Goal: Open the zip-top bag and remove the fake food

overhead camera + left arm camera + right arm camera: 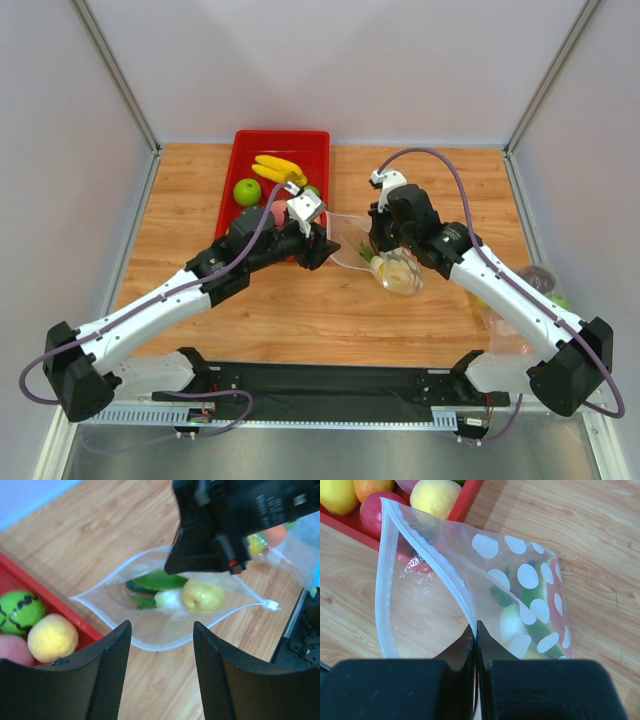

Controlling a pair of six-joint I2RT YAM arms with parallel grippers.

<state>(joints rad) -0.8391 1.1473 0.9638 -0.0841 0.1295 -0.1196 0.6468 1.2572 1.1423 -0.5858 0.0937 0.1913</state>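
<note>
Right wrist: we see the right gripper [476, 630] pinched closed on one rim of the zip-top bag [506, 562], soft clear plastic with white round dots, held up above the wooden table [570, 520] beside the red tray [466, 502]. The left gripper [161, 630] (black, finely textured) stands wide and empty; the smooth, rounded fake food [202, 595] lies inside the bag.

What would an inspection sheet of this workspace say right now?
Surface: wooden table, no spills seen.
Job's things: zip-top bag hangs with its mouth open; cucumber, white vegetable and pale yellow fruit are inside.
Clutter: red tray holding bananas and green apple; second clear bag at the right edge.
Grippers: left gripper open, facing the bag's mouth; right gripper shut on the bag's rim.
Cables: purple cables arch over both arms, no snag seen.
Surroundings: white walls; nothing else seen.
</note>
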